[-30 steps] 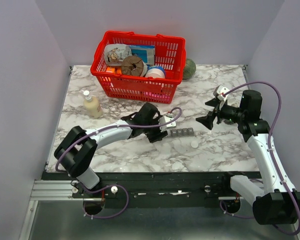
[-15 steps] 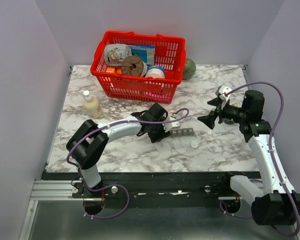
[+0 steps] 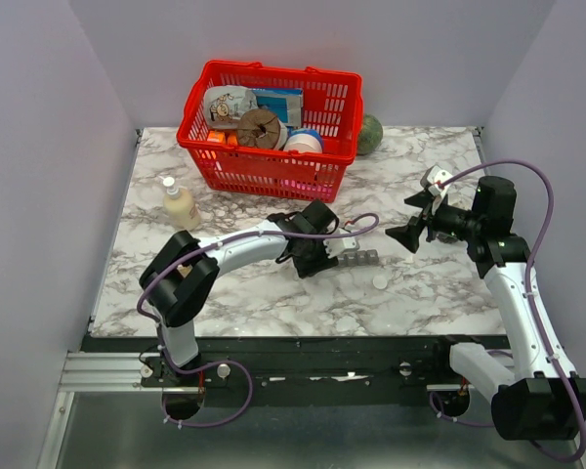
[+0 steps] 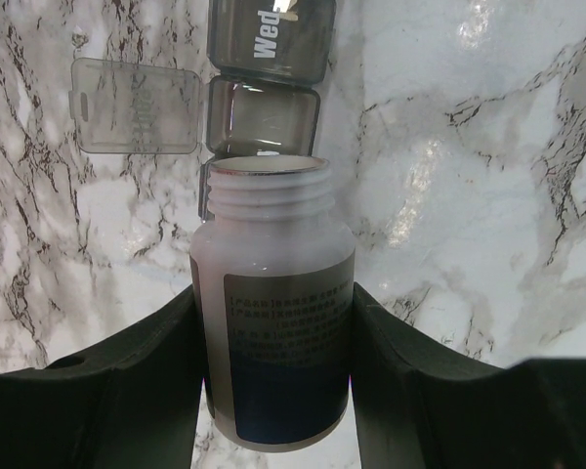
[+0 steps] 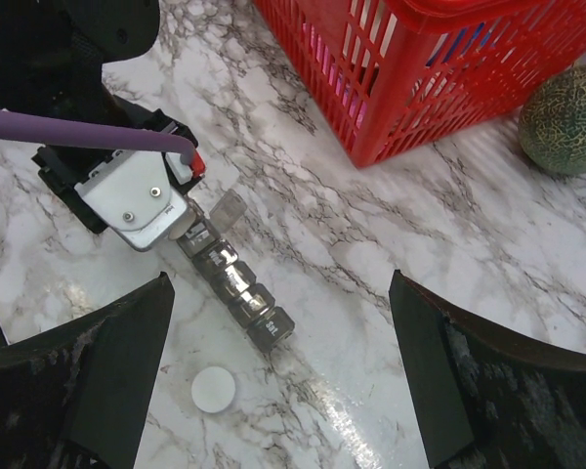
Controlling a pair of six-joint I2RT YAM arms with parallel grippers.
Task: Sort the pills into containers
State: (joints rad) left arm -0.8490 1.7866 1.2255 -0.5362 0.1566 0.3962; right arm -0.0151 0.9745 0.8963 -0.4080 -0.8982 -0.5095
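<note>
The bench (image 3: 439, 293) is white marble veined in grey and black. The containers (image 4: 264, 117) are translucent smoke-grey with white lettering. The bottle (image 4: 273, 293) is frosted white, its label grey over dark blue. The basket (image 3: 264, 166) is red, the disc (image 5: 213, 390) white, the cable (image 5: 78, 132) purple.

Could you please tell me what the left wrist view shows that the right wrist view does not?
Only the left wrist view shows an open white bottle gripped in the left claw, and the Wed lettering on one compartment. Only the right wrist view shows the red basket, a green ball and a white disc. Both show the grey pill organizer on the marble table.
</note>
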